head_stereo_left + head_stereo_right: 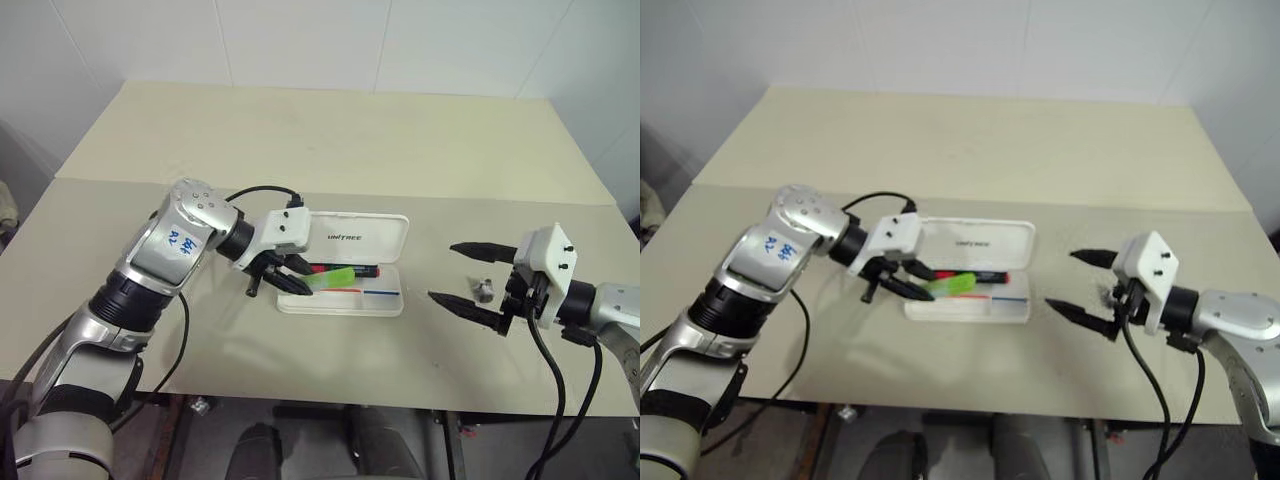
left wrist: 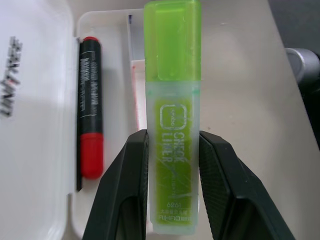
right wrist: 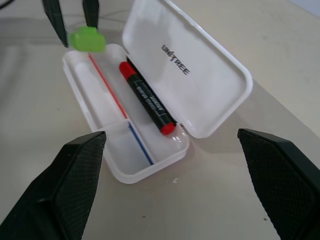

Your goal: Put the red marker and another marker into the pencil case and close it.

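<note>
A pale beige table [image 1: 330, 130] bears the open white pencil case [image 1: 355, 240], lid laid flat.

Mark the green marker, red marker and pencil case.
green marker [image 2: 172, 150], left wrist view, label on its body
red marker [image 3: 147, 102], right wrist view, black barrel
pencil case [image 1: 365, 238], left eye view, open lid

I see the pencil case [image 1: 345, 290] open, its lid [image 1: 357, 238] raised along the far edge. My left pincer [image 1: 290, 275] with the green marker [image 1: 332, 279] blocks its left end; bare desk [image 1: 330, 140] surrounds it. A small dark object [image 1: 480, 290] lies between my right pincer's [image 1: 455, 272] spread fingers.
</note>
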